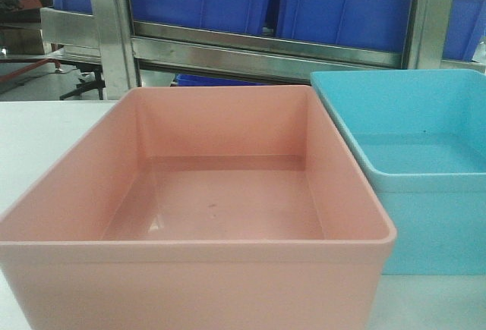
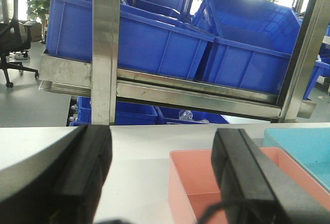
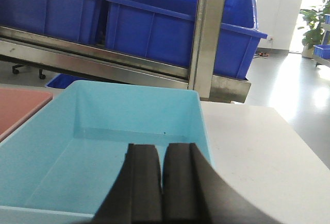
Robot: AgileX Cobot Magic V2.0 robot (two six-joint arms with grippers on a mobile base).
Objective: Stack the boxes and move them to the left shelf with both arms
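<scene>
**Left pincer wide, right pincer pressed together, both boxes on the table**

The left gripper (image 2: 162, 175) stands wide open. Its two black fingers (image 2: 85, 175) are far apart and nothing is held between them; the gap shows only the white table (image 2: 139, 147) and the far left corner of the pink box (image 2: 193, 188). Its right-hand finger lies in front of that box, but contact cannot be told.

The right gripper (image 3: 161, 183) has its pads (image 3: 144, 183) drawn together with only a thin seam between them, gripping nothing. It hangs over the near side of the blue box (image 3: 62, 147).

In the front view the pink box (image 1: 190, 284) and the blue box (image 1: 433, 231) sit upright just beside each other on the table (image 1: 38, 133), pink to the left (both empty). Behind them runs the steel rack level (image 1: 266, 53), carrying dark blue bins (image 1: 342, 4).
</scene>
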